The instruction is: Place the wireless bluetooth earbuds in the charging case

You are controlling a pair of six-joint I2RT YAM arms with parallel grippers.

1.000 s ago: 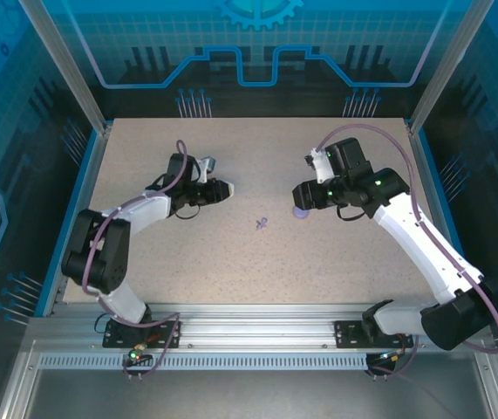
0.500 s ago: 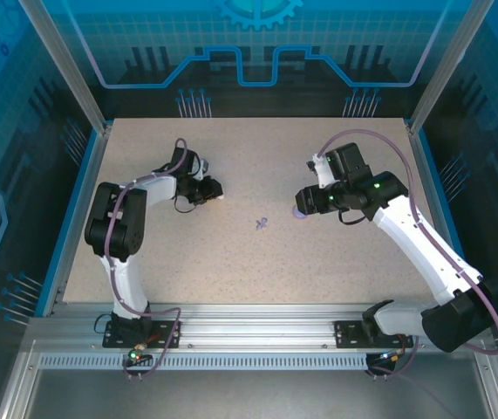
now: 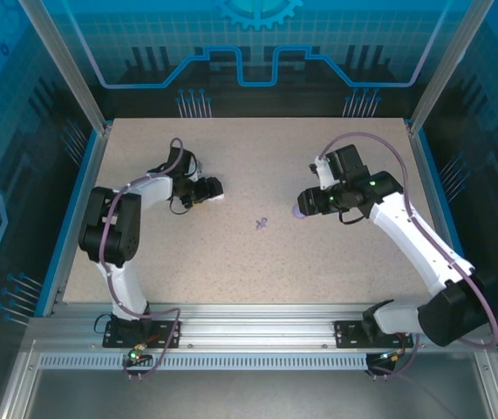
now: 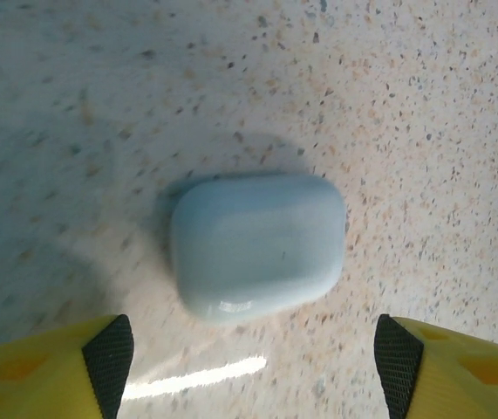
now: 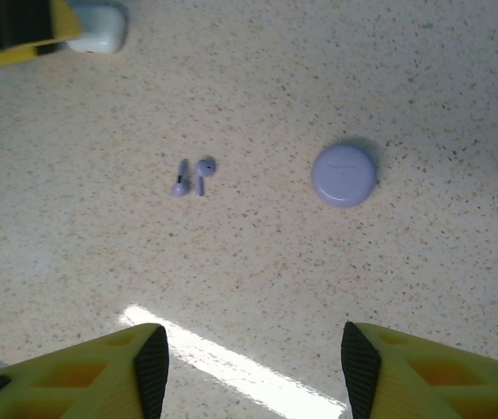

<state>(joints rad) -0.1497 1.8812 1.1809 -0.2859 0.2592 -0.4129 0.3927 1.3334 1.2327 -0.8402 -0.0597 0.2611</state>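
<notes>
A pale bluish-white rounded charging case [image 4: 257,247] lies shut on the speckled table. My left gripper [image 4: 253,367] hovers just over it, open, its black pads [image 4: 109,353] wide apart and clear of the case. From above, the left gripper [image 3: 214,188] sits at the left middle of the table. Two tiny lavender earbuds [image 5: 193,176] lie side by side near the table's middle [image 3: 262,223]. My right gripper [image 5: 253,367] is open and holds nothing, raised above and short of the earbuds. The case [image 5: 98,26] sits in the top left corner of the right wrist view.
A flat round purple disc [image 5: 344,175] lies to the right of the earbuds, just beside the right gripper [image 3: 305,202] seen from above. The disc [image 3: 300,213] is the earbuds' colour. Blue-lit walls and metal posts ring the table [image 3: 231,271].
The left gripper has opened and let go of the case, which now rests on the table; the left arm has folded back leftward. The right gripper has widened a little and come down a little.
</notes>
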